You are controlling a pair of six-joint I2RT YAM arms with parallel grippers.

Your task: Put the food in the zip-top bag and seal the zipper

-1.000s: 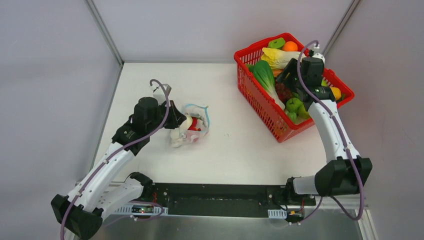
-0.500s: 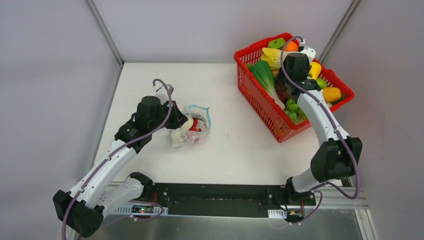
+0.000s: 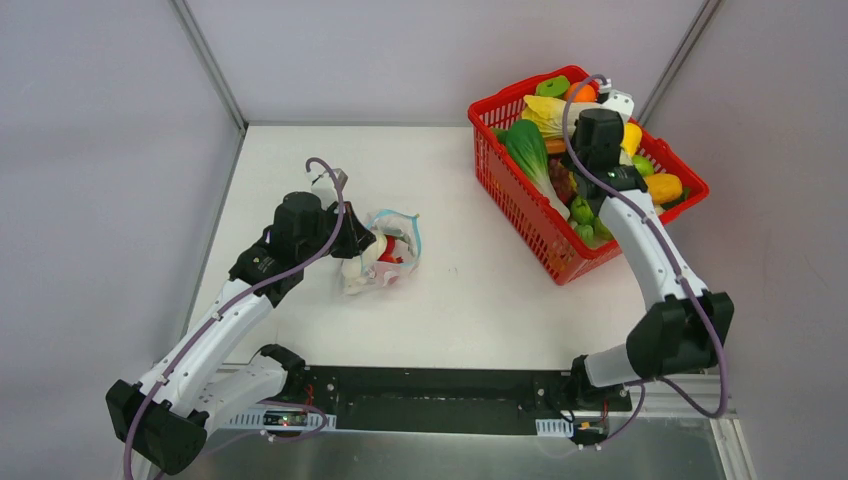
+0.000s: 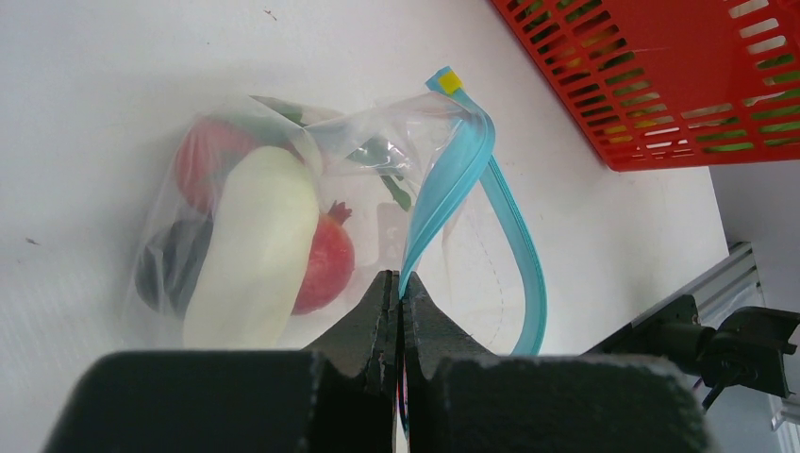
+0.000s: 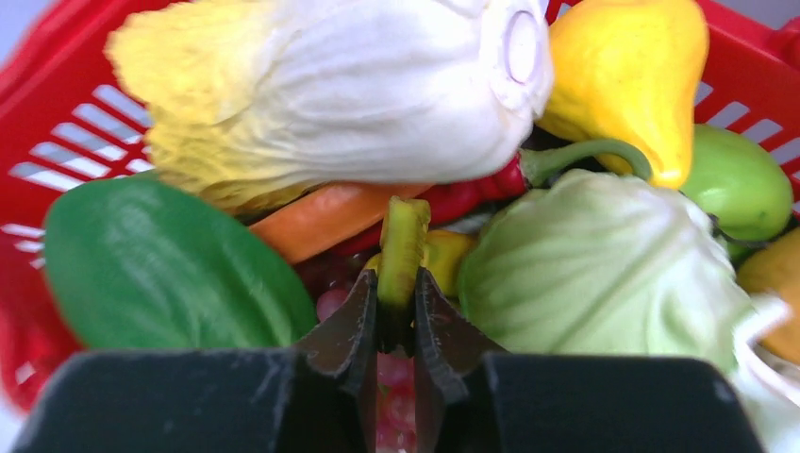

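Left wrist cam first, starting at the fingers: the left gripper point(image 4: 397, 283) is clamped fully shut on one strip of the teal zipper point(image 4: 453, 179). The other strip bows away from it, so the mouth of the zip-top bag point(image 4: 363, 142) gapes open. Just past the jaws, inside the bag, lie a white radish point(image 4: 255, 245), a red fruit point(image 4: 325, 264) with a little crown and a dark purple ball point(image 4: 170, 269). Further off is the wall of the red basket point(image 4: 660, 85).

Right wrist cam: the right gripper point(image 5: 396, 283) has its jaws nearly closed, pinching a thin yellow-green piece point(image 5: 404, 236) that sticks up from the pile. I can't tell what it belongs to. Behind it are a carrot point(image 5: 321, 222), a red chili point(image 5: 472, 193), a pale green cabbage point(image 5: 604, 274) and a pale leafy head point(image 5: 349, 94).

So I'd say we're mid-loading: left holds the bag open, right is grabbing the next food. The next move needs a straight lift clear of the neighbours, then a carry across to that open mouth. It's a skinny grip, so it could slip.

The top view hides both pinches under the wrists. But only it shows that bag and basket sit well apart on the white table point(image 3: 480, 290).
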